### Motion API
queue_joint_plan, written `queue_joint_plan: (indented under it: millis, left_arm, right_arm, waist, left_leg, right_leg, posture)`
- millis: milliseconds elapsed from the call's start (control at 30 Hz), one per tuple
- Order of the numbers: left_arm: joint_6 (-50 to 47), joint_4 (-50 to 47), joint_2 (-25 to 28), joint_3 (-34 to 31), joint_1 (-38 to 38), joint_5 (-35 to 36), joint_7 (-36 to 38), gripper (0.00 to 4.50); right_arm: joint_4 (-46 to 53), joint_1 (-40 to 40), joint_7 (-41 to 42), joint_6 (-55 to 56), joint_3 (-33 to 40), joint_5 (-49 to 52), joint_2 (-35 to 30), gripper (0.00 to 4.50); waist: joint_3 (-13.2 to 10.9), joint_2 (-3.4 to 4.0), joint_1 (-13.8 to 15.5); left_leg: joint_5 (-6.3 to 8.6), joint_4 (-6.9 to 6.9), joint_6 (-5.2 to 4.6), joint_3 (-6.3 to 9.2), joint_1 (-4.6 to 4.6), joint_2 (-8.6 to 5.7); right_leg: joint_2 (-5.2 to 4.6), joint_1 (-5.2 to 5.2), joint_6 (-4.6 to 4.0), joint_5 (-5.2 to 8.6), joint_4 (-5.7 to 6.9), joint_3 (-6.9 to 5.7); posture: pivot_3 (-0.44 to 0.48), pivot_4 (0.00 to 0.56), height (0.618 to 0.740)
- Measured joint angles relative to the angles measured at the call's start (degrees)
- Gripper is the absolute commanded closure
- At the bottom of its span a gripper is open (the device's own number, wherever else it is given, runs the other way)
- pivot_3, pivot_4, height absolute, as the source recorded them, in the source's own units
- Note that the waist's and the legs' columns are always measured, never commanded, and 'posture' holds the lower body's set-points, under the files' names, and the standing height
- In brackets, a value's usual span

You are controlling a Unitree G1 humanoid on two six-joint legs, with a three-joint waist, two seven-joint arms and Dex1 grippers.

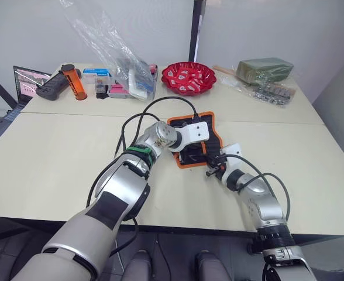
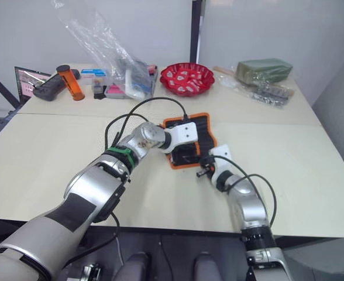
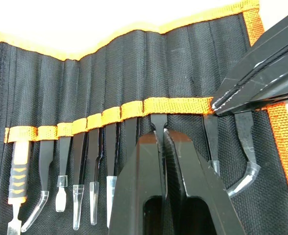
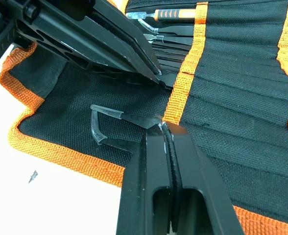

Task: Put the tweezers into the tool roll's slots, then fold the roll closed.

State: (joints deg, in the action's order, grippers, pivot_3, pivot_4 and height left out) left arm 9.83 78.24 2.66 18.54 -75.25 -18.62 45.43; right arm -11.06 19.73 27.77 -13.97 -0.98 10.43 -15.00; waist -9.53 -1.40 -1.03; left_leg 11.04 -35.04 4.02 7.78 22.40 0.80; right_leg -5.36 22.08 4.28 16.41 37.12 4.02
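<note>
1. Tool roll (image 1: 196, 139) lies open flat on the tabletop (image 1: 55, 152), both hands over it.
2. Left hand (image 3: 163, 134): fingers pinched narrow on one of the tweezers (image 3: 158, 122), just below the orange slot band (image 3: 109, 115); looks like it's seating that one in its pocket.
3. Right hand (image 4: 166, 128): fingers closed together, tips pressing on the band beside a curved-tip tweezer (image 4: 109, 120). Probably pinning the fabric so the slots don't shift under the push.
4. To the side of the left hand, the slots (image 3: 80, 125) hold more tweezers and an orange-grip tool (image 3: 17, 171).
5. Roll not folded yet.
</note>
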Motion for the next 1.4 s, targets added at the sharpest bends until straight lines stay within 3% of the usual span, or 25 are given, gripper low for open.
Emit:
queue_joint_plan:
  millis: [367, 567, 733, 867, 1067, 1233, 1400]
  left_arm:
    - [-1.53, -0.18, 2.50, -6.69, 0.00, 3.19, 0.80, 0.15]
    - [-2.38, -5.32, 8.64, -12.02, 0.07, 8.37, 7.67, 0.07]
    - [-7.20, -18.31, 18.81, -19.13, 3.25, 15.81, 10.65, 0.07]
    - [-21.25, -43.61, 26.54, -23.62, 21.59, 21.48, 11.38, 0.07]
    - [-40.46, -73.72, 31.52, -33.15, 43.74, 28.03, 4.58, 0.07]
    - [-45.71, -95.65, 28.36, -46.04, 64.50, 32.75, -2.92, 0.07]
    - [-44.05, -104.03, 22.85, -54.30, 81.67, 35.33, -6.94, 0.07]
  right_arm:
    - [-0.36, 0.62, 0.48, -0.34, -0.40, 0.01, 0.01, 4.50]
    - [-1.44, 2.00, 0.80, -0.34, -0.53, 0.22, 0.62, 4.50]
    - [-2.18, 2.44, 0.98, -0.31, -0.43, 0.98, 0.63, 4.50]
    - [-3.90, 3.93, 2.06, -0.19, -0.98, 1.07, 0.86, 4.50]
    - [-5.79, 4.74, 2.84, 0.44, -0.88, 1.06, -0.06, 4.50]
    - [-8.08, 6.26, 4.44, 1.31, -1.79, 0.97, -0.23, 4.50]
    - [-10.74, 7.41, 5.85, 2.31, -1.90, 0.90, -1.01, 4.50]
  waist:
    - [0.00, 0.00, -0.50]
    - [0.00, 0.00, -1.27]
    - [0.03, 0.04, -1.54]
    - [0.13, 0.18, -2.40]
    - [0.14, 0.09, -1.83]
    - [0.18, 0.06, -2.22]
    - [0.25, -0.06, -1.83]
  left_leg:
    - [0.00, 0.02, 0.00, 0.00, -0.03, 0.01]
    - [0.00, 0.06, 0.00, 0.01, -0.06, 0.03]
    - [0.00, 0.07, 0.00, 0.06, -0.14, 0.04]
    - [0.00, 0.09, 0.00, 0.14, -0.26, 0.05]
    - [-0.01, -0.02, 0.02, 0.32, -0.23, 0.05]
    - [-0.01, 0.18, 0.02, 0.05, -0.55, 0.20]
    - [-0.01, 0.12, 0.03, -0.02, -0.69, 0.21]
  right_leg:
    - [0.01, 0.00, -0.01, 0.00, 0.02, 0.00]
    - [0.03, 0.01, -0.05, -0.03, 0.07, -0.01]
    - [0.03, -0.08, -0.11, -0.06, 0.12, 0.00]
    - [0.05, -0.06, -0.24, -0.14, 0.42, 0.03]
    - [0.09, -0.08, -0.27, -0.15, 0.50, 0.00]
    - [0.10, -0.18, -0.36, -0.11, 0.44, 0.03]
    - [0.10, -0.42, -0.40, -0.11, 0.27, 0.04]
  posture:
    - [0.000, 0.150, 0.740]
    - [0.000, 0.150, 0.740]
    - [0.000, 0.150, 0.740]
    - [0.000, 0.150, 0.740]
    - [0.000, 0.150, 0.740]
    - [0.000, 0.150, 0.740]
    - [0.000, 0.150, 0.740]
